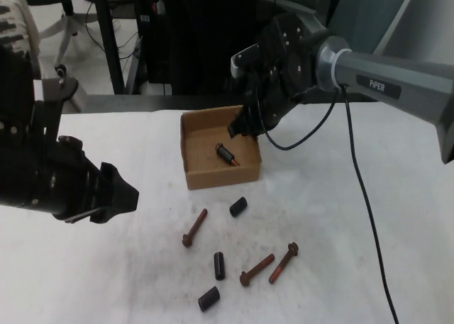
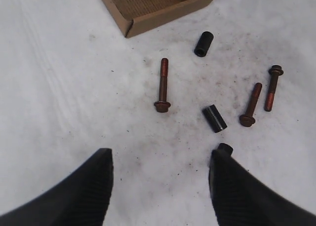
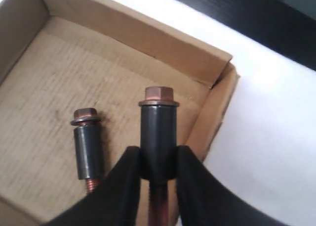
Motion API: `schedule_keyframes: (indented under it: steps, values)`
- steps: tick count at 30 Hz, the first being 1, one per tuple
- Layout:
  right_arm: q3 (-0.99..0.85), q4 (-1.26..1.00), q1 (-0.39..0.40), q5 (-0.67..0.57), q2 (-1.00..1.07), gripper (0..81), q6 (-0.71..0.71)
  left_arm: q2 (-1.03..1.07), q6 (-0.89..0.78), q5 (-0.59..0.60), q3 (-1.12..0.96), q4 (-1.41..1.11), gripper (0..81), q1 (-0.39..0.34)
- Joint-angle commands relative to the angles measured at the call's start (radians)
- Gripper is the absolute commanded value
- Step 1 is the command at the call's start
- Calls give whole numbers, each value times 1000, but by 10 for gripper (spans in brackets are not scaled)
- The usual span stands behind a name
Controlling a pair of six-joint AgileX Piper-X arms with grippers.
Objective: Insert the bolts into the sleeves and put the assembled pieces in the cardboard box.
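bench [image 1: 319, 218], perhaps cloth-covered | cardboard box [image 1: 223, 176] | three loose bolts [image 1: 194, 228] | three loose sleeves [image 1: 238, 206]

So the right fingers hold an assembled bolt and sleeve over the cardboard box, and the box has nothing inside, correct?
Not quite. The cardboard box is not empty: the right wrist view shows one assembled piece already lying in it. The right fingers do hold an assembled bolt and sleeve over the box.
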Motion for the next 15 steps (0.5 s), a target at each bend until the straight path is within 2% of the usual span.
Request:
schedule_keyframes:
  steps: [1, 2, 3, 7, 15]
  values:
    - [-11, -20, -1, -24, -10, 394, 9, -13, 8, 0, -12, -3, 540, -4]
    - [-11, -27, -1, -20, -10, 452, 32, -13, 8, 0, -12, -3, 540, -4]
    - [-11, -29, -1, -20, -10, 469, 47, -13, 8, 0, -12, -3, 540, -4]
    - [-11, -29, -1, -25, -10, 416, 51, -13, 8, 0, -12, -15, 540, -4]
    - [-20, 49, 1, -25, -70, 417, 51, -13, 8, 0, -12, -20, 540, -4]
